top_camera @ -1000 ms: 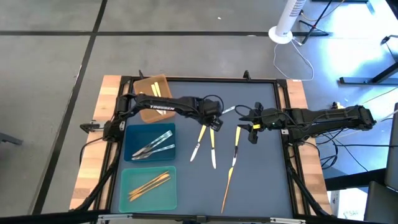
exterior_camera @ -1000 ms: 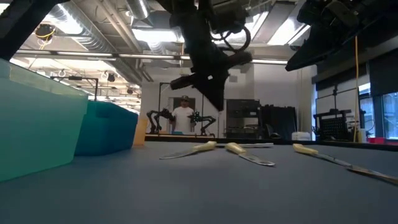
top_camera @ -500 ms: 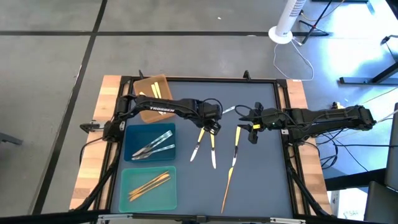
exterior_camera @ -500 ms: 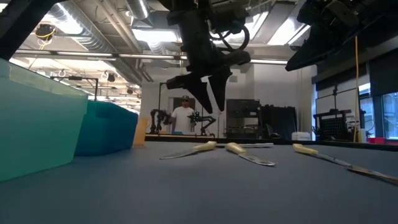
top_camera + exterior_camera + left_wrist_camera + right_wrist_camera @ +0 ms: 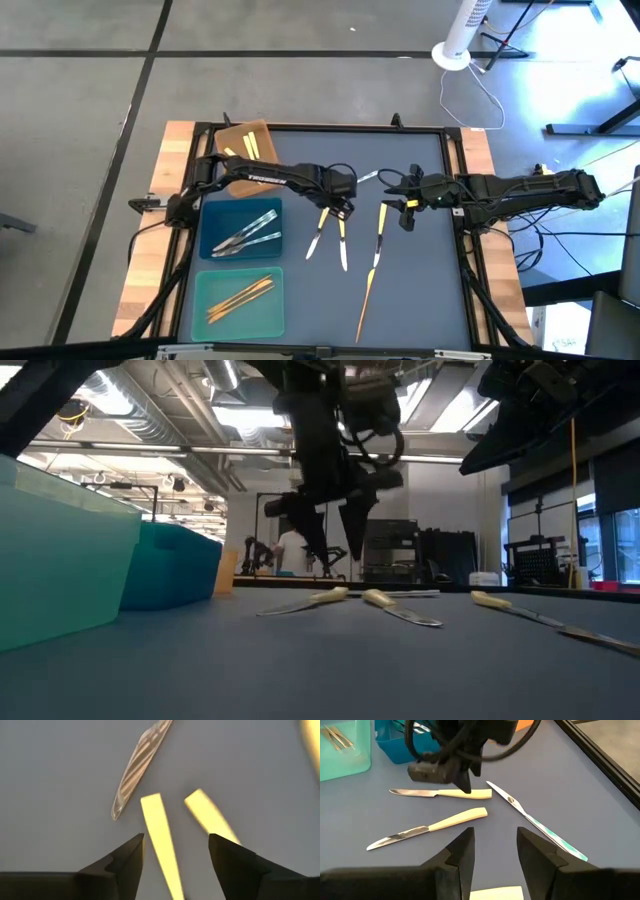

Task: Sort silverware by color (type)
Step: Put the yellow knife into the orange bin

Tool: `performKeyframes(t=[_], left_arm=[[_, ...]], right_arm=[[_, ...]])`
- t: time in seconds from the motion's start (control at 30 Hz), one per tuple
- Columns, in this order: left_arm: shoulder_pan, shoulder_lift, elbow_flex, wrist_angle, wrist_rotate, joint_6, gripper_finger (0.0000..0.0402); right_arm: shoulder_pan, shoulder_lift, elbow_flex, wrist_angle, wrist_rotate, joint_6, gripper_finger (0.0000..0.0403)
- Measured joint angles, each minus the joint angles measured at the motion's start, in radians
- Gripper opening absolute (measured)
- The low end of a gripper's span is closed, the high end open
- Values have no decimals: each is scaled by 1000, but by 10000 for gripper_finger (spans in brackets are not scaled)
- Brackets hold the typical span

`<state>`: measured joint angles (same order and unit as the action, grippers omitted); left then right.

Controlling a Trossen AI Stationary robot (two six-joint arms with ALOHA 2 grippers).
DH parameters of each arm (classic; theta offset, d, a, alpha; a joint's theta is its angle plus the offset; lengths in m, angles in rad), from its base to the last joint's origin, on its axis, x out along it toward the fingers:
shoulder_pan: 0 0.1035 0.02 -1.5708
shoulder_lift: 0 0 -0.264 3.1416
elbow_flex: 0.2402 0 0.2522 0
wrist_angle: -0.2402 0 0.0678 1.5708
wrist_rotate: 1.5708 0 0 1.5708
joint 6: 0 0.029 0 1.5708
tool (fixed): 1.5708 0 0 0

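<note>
brown tray (image 5: pixel 262 133) at back left of the surface (image 5: pixel 420 290) with yellow-handled pieces (image 5: pixel 248 146), blue tray (image 5: pixel 210 222) in front of it with silver pieces (image 5: pixel 247 235), teal tray (image 5: pixel 205 290) nearest with gold pieces (image 5: pixel 240 294). left hand (image 5: pixel 339 206) hovers mid-surface, fingers (image 5: pixel 355 526) spread, holding nothing, right over the handles of two yellow knives (image 5: pixel 318 232) (image 5: pixel 342 240). a silver piece (image 5: pixel 367 177) lies just behind. third yellow knife (image 5: pixel 379 232) and a gold piece (image 5: pixel 366 298) lie right of those. right hand (image 5: pixel 404 203) hangs near the third knife's handle, fingers (image 5: pixel 465 851) apart, holding nothing.
</note>
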<state>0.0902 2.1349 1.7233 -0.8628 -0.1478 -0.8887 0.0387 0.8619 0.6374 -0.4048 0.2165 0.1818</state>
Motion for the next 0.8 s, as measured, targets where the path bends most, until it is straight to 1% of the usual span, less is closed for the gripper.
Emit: performKeyframes(t=[0.13,0.3,0.63,0.8], left_arm=[[0,32,0,7,-1,0,218],[1,63,-1,8,-27,0,215],[-5,107,-1,41,-19,0,214],[-7,123,1,22,-26,1,214]], right_arm=[[0,0,0,-7,0,0,134],[0,0,0,-8,0,0,134],[0,0,0,-9,0,0,134],[0,0,0,-12,0,0,134]])
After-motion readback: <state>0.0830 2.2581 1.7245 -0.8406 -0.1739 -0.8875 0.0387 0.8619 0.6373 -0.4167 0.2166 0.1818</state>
